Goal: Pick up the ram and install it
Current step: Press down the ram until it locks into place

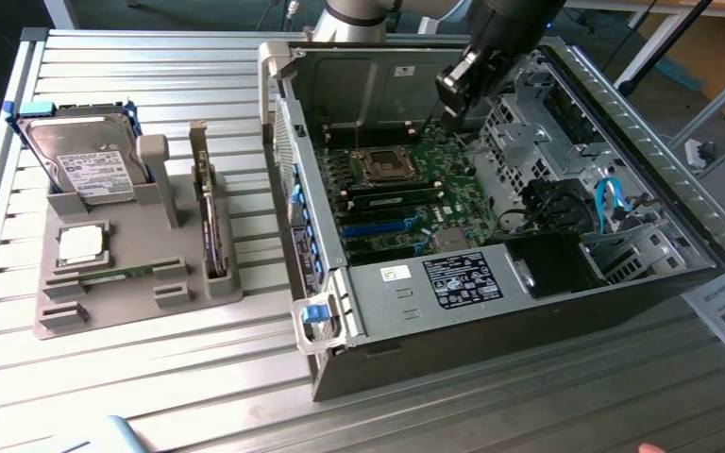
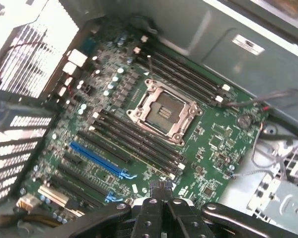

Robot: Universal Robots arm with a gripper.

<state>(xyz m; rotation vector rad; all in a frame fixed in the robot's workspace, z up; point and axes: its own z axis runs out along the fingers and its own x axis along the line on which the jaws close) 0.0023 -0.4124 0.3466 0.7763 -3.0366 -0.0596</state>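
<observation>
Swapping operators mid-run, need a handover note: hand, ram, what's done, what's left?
Hand: shut, nothing visibly held, hovering inside the open PC case above the motherboard.
Ram: looks like the thin green stick at the front of the grey fixture outside the case, below the CPU.
Done: nothing evident; the memory slots look empty.
Left: pick up the ram and install it.
</observation>
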